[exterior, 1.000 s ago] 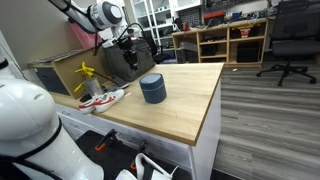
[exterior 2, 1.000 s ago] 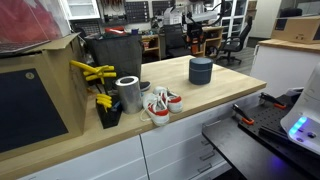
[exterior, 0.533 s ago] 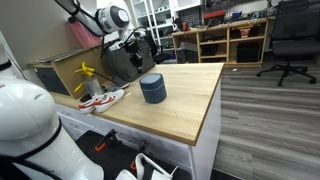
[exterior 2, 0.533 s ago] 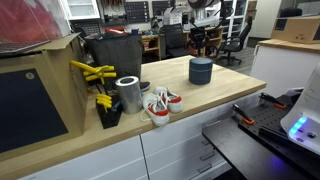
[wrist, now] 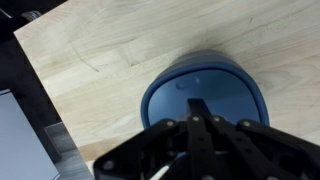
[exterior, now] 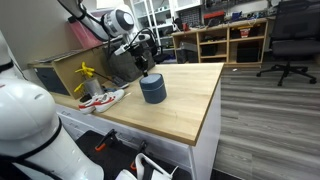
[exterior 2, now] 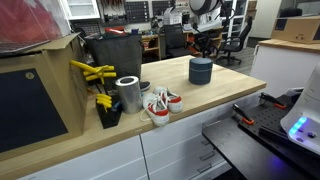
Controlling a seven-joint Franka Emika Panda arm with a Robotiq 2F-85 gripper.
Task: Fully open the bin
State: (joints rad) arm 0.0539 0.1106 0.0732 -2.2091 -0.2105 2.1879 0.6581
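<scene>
Plainly, no writing can be read anywhere: whatever print the pair of red-and-white sneakers (exterior 2: 160, 105) carries is too small to make out, and the plain metal cylindrical can (exterior 2: 128, 93) beside them shows no legible label.

The small squat dark blue-grey cylindrical bin (exterior: 152, 88) (exterior 2: 201, 70) (wrist: 205, 95) stands upright on the pale wood-topped table (exterior: 185, 105) (exterior 2: 215, 95) (wrist: 110, 50), with its round lid lying flat and closed. In the wrist view, bare wood grain surrounds the bin on the visible sides, and the table's edge runs along the left of the frame with a dark drop beyond it.

The black Robotiq gripper (exterior: 148, 66) (exterior 2: 205, 52) (wrist: 196, 106) hangs just above the lid. In the wrist view its jaws look pressed together with nothing between them, their tips over the lid's near half.

Well apart from the bin, the sneakers, the can and some yellow-handled tools (exterior 2: 95, 72) cluster at one end of the table, near a large dark grey rectangular tote (exterior 2: 120, 50). The stretch of tabletop on the bin's other side is open.

The room is a workshop with grey plank flooring, wooden shelving (exterior: 225, 40) and a black office chair (exterior: 290, 40).
</scene>
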